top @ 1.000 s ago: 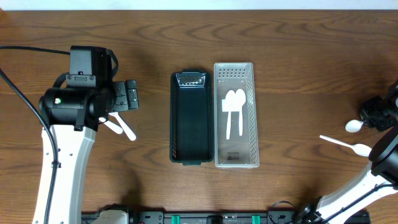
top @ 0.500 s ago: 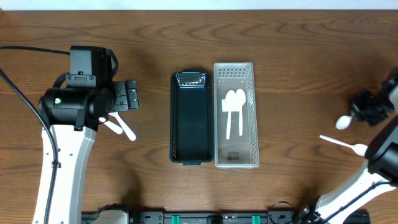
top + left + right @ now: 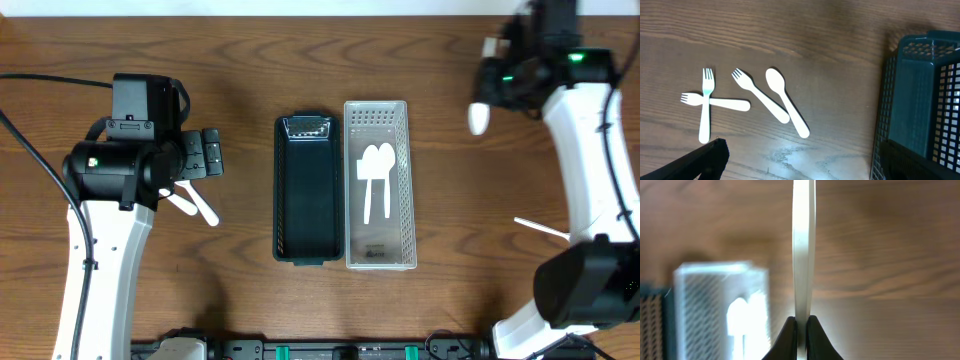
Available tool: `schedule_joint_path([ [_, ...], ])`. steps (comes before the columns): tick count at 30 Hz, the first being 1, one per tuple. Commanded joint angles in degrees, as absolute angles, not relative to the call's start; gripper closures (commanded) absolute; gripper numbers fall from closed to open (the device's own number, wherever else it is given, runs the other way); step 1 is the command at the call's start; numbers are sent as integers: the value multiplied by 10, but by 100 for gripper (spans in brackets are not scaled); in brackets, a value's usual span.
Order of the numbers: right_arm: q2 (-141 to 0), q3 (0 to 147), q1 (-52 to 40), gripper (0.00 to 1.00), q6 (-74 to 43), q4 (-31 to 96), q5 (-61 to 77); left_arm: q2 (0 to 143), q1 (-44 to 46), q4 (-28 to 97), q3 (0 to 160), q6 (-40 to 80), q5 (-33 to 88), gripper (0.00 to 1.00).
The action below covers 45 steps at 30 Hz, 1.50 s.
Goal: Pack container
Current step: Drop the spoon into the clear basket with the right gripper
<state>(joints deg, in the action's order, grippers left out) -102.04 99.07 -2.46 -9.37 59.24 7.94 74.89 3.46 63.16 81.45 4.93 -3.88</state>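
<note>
A clear white basket (image 3: 404,215) holds two white spoons (image 3: 376,178). A dark green basket (image 3: 281,200) stands left of it. My right gripper (image 3: 497,78) is shut on a white spoon (image 3: 480,118) and holds it in the air right of the clear basket; in the right wrist view the spoon (image 3: 803,245) runs edge-on up from the jaws (image 3: 802,325). My left gripper (image 3: 212,153) hangs open above loose cutlery. In the left wrist view there are two crossed forks (image 3: 705,102), another fork (image 3: 759,95) and a spoon (image 3: 786,107).
A white utensil (image 3: 541,228) lies on the table at the right, partly under my right arm. The dark basket's corner (image 3: 920,100) shows at the right of the left wrist view. The clear basket (image 3: 705,305) is blurred in the right wrist view.
My right arm has swung up and to the left from the table's right edge with the spoon, toward the clear basket. The left arm has not moved.
</note>
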Motion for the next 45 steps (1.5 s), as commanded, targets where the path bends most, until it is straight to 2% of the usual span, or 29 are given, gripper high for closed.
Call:
schedule_joint_path([
  [1, -1034, 984, -89, 99, -66, 611, 79, 752, 32, 634, 819, 52, -46, 2],
  [11, -1090, 931, -233, 99, -112, 610, 73, 752, 32, 634, 819, 52, -46, 2],
  [18, -1146, 885, -273, 98, -148, 584, 73, 752, 32, 634, 819, 52, -46, 2],
  [20, -1157, 880, -274, 93, -148, 583, 74, 752, 32, 635, 819, 52, -46, 2],
  [22, -1164, 879, -274, 71, -148, 585, 74, 752, 32, 638, 819, 52, -46, 2],
  [23, -1164, 879, -273, 67, -148, 585, 74, 752, 32, 639, 819, 52, -46, 2],
  [29, -1152, 897, -266, 72, -148, 578, 70, 752, 32, 640, 819, 52, -46, 2],
  [34, -1112, 982, -232, 72, -194, 632, -4, 752, 32, 640, 819, 52, -46, 2],
  [37, -1070, 1036, -187, 71, -295, 684, -88, 752, 32, 640, 819, 52, -46, 2],
  [41, -997, 1055, -81, 64, -424, 729, -101, 752, 32, 640, 819, 52, -46, 2],
  [45, -943, 1055, 49, 62, -507, 787, -73, 752, 32, 640, 819, 52, -46, 2],
])
